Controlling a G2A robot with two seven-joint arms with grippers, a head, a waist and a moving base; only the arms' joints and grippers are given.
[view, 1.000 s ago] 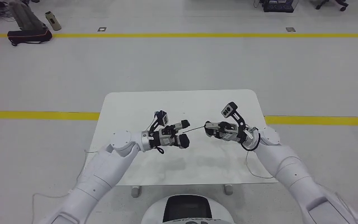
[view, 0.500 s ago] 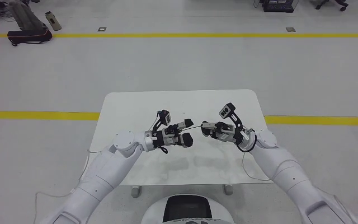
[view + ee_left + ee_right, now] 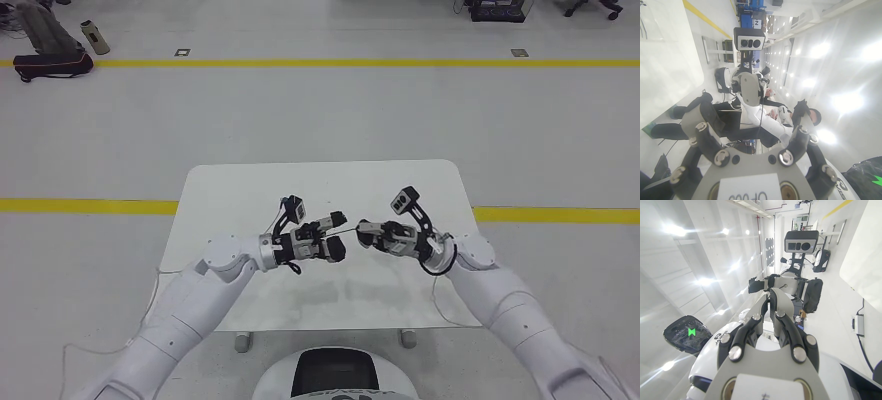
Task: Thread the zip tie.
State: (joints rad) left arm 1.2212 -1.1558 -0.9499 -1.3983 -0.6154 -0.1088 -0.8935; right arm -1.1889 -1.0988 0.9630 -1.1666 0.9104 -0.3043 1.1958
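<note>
While the R gripper [image 3: 770, 294] is pinched shut on the zip tie [image 3: 346, 232] above the middle of the table [image 3: 240, 190], the L gripper [image 3: 753, 100] faces it, fingers [image 3: 702, 115] spread wide, gripping nothing. Tie's free end reaches btwn them; contact can't be told.

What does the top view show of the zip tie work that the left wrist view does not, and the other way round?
The top view adds the layout: the whole white table, both arms above it, and the zip tie as a thin dark line running from the right gripper toward the left gripper. The left wrist view adds close detail: the left gripper's fingers stand wide apart. Both show the right gripper facing the left gripper, and part of the table.
</note>
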